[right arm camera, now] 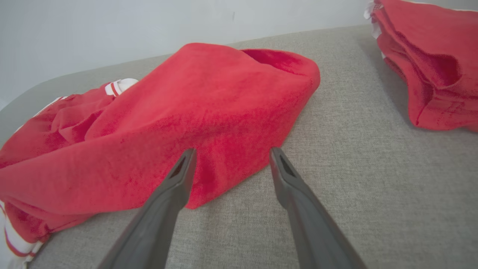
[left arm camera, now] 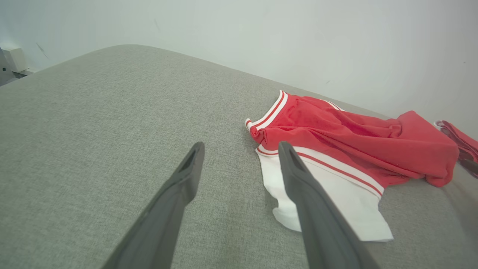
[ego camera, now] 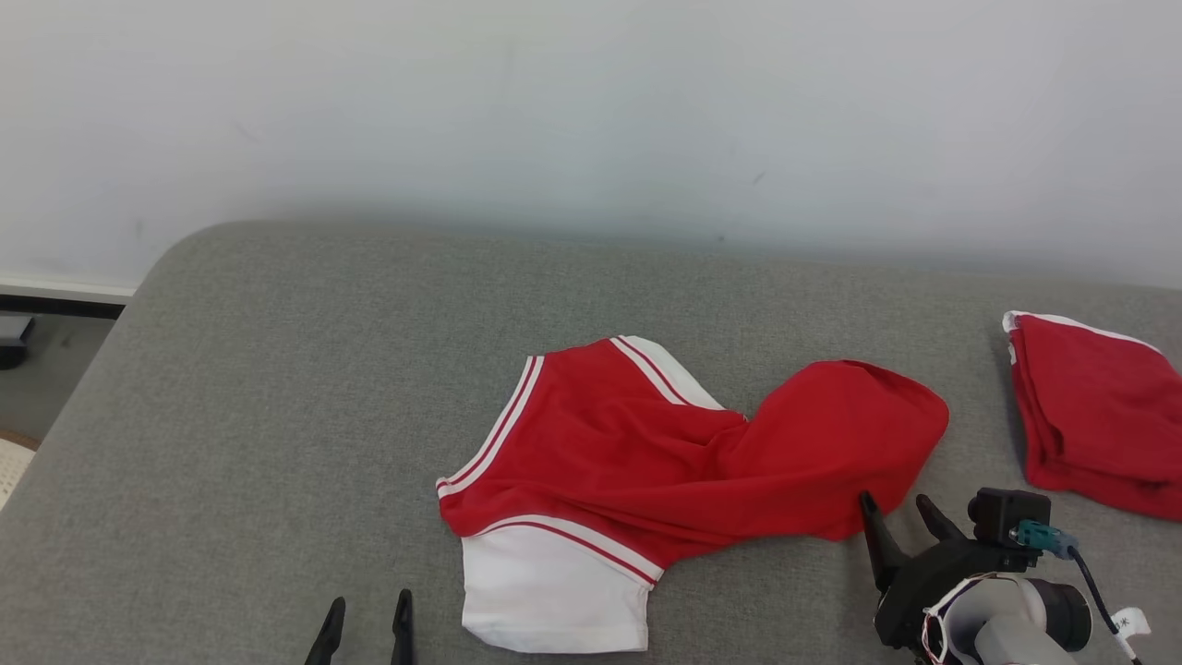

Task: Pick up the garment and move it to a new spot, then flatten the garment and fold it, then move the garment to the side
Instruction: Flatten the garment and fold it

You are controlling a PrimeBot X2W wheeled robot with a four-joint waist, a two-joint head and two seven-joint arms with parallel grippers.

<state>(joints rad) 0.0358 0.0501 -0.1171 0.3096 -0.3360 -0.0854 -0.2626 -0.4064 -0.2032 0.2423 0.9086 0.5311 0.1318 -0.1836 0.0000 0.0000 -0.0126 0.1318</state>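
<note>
Loosely crumpled red garment (ego camera: 665, 462), white trim

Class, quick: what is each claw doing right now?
Left claw: open, empty.
Right claw: open, empty, beside the red garment.

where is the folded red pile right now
In the head view the folded red pile lies far right on the grey surface, beyond the crumpled garment.
</note>
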